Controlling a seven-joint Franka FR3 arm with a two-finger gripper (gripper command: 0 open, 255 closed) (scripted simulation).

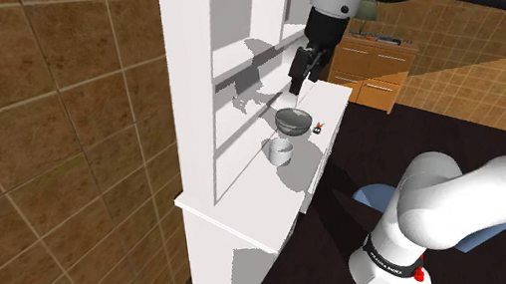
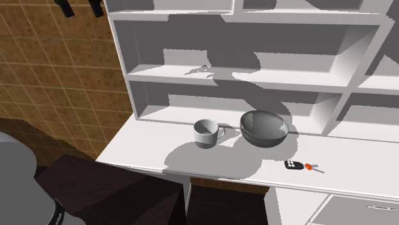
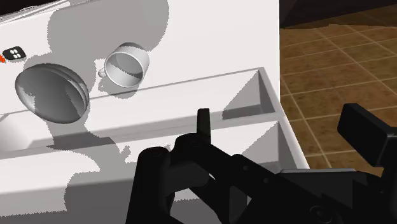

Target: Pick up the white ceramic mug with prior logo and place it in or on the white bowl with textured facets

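A white mug (image 1: 280,149) (image 2: 206,132) (image 3: 127,65) stands upright on the white counter (image 2: 147,144), its handle turned toward the bowl. The bowl (image 1: 293,119) (image 2: 263,126) (image 3: 52,92) looks grey in shadow and sits just beside the mug, close to the shelf back. My black gripper (image 1: 297,78) (image 2: 80,6) (image 3: 286,127) hangs open and empty, well above the counter and in front of the upper shelves. It is apart from both the mug and the bowl.
White shelving (image 2: 256,77) rises behind the counter with several tiers. A small black key fob with a red tag (image 2: 293,165) (image 1: 318,127) lies on the counter past the bowl. A wooden drawer cabinet (image 1: 376,59) stands beyond the counter's far end.
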